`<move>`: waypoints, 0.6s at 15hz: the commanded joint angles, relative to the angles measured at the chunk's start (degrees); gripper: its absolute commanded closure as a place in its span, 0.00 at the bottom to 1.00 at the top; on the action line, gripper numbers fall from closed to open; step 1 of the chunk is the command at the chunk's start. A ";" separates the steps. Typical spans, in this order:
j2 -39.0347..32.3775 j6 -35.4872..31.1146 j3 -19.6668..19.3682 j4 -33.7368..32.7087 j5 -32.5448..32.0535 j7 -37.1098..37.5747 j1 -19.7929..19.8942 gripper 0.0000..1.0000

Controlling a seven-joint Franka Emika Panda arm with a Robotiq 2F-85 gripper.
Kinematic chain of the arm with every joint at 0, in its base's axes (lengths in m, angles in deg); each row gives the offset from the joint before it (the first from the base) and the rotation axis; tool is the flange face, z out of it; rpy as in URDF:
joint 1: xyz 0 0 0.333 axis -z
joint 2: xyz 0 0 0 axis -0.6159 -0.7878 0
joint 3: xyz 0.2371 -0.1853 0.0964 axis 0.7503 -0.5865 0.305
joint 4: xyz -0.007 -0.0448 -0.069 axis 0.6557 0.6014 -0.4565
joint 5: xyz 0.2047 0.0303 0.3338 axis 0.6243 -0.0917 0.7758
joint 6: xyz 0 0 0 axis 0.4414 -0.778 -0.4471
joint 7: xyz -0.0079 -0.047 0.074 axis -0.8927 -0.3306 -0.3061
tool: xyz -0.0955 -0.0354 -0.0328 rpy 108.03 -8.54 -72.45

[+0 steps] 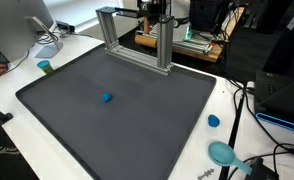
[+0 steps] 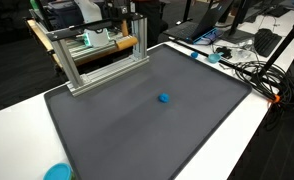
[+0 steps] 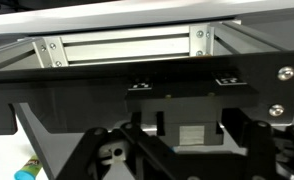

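Observation:
My gripper (image 1: 155,12) hangs dark above the top of the aluminium frame (image 1: 137,40) at the back edge of the grey mat (image 1: 77,125). In the wrist view the frame (image 3: 127,45) fills the top. Below it lies a black bar with small white marks (image 3: 137,85). The gripper (image 3: 177,160) shows as dark linkages spread wide at the bottom, with a dark block bearing a pale square patch (image 3: 190,135) between them. Whether the fingers touch it is unclear. A small blue object (image 1: 106,98) lies alone on the mat (image 2: 187,130), far from the gripper, and shows again as a small blue object (image 2: 163,98).
On the white table around the mat stand a green cup (image 1: 45,67), a blue disc (image 1: 214,121) and a teal scoop (image 1: 223,152). Cables (image 2: 249,68) trail along one side. A monitor (image 1: 27,30) stands at a corner. Benches with equipment lie behind the frame (image 2: 97,55).

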 commanded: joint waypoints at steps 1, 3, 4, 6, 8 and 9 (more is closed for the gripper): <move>2.02 3.40 -1.96 0.20 -0.10 -3.54 -0.60 0.14; 2.19 3.71 -2.33 0.10 0.06 -4.64 -0.74 0.30; 2.29 3.57 -2.54 0.04 0.17 -5.22 -0.87 0.36; 2.54 2.65 -2.83 0.22 0.58 -6.24 -1.39 0.42; 2.55 2.98 -2.61 0.18 0.46 -5.88 -1.41 0.44; 2.56 3.10 -2.56 0.16 0.37 -5.70 -1.29 0.57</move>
